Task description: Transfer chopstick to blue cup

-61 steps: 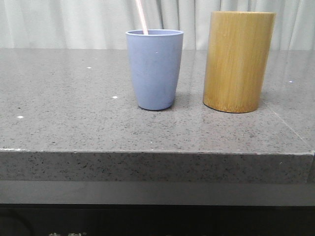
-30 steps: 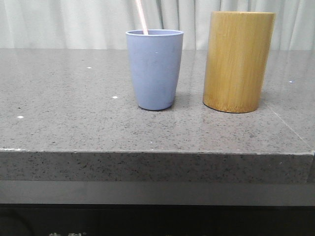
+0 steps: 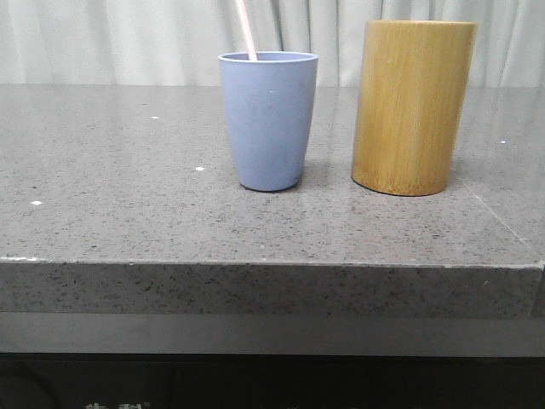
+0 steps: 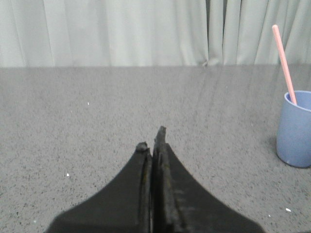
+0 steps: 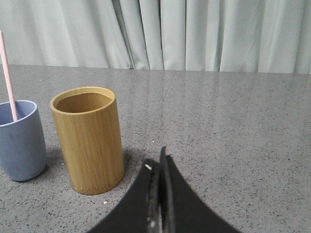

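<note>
The blue cup point(image 3: 267, 119) stands upright on the grey stone table, left of the bamboo holder. A thin pink chopstick point(image 3: 245, 28) stands inside it, leaning against its rim and running out of the top of the front view. The cup point(image 4: 295, 128) and chopstick point(image 4: 284, 63) also show in the left wrist view, and again in the right wrist view, cup point(image 5: 21, 140) and chopstick point(image 5: 7, 77). My left gripper point(image 4: 152, 141) is shut and empty, well away from the cup. My right gripper point(image 5: 156, 162) is shut and empty, beside the holder. Neither gripper shows in the front view.
A taller tan bamboo cylinder holder point(image 3: 413, 106) stands right of the cup; its inside looks empty in the right wrist view point(image 5: 89, 138). The table's front edge point(image 3: 272, 264) runs across the front view. Pale curtains hang behind the table.
</note>
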`<control>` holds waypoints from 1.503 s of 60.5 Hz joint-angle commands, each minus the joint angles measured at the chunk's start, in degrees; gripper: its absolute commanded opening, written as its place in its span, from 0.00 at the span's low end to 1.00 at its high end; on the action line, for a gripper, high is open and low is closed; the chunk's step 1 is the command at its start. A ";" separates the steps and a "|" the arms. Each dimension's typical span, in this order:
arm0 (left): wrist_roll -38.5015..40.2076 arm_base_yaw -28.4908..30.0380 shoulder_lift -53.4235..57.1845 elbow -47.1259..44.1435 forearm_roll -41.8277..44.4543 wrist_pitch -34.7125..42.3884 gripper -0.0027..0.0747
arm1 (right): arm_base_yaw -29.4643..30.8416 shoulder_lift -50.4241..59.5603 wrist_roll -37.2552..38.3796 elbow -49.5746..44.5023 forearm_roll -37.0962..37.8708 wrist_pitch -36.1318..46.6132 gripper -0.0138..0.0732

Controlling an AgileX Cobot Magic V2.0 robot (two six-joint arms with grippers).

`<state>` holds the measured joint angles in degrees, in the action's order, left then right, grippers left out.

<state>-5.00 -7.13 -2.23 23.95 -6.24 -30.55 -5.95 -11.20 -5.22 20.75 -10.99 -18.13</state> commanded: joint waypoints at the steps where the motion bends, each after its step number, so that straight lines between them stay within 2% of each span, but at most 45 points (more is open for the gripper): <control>1: 0.51 0.20 2.64 -2.30 0.00 8.54 0.01 | 0.14 -0.53 -0.49 1.35 -0.26 5.13 0.06; 9: 0.62 0.20 3.67 -8.15 0.21 13.94 0.01 | 0.14 -0.59 -0.49 1.35 -0.26 5.13 0.06; 24: 0.62 0.33 3.96 -17.77 0.21 18.02 0.01 | 0.14 -0.59 -0.49 1.35 -0.26 5.13 0.06; 36: 0.62 0.33 3.96 -24.41 -2.24 24.26 0.01 | 0.14 -0.59 -0.49 1.35 -0.26 5.13 0.06; 91: 0.62 0.33 3.96 -24.50 -2.77 22.58 0.01 | 0.14 -0.59 -0.49 1.35 -0.26 5.13 0.06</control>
<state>-5.00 -7.13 0.36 -0.11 -8.36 -12.67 -5.95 -11.20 -5.22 20.75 -10.99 -18.01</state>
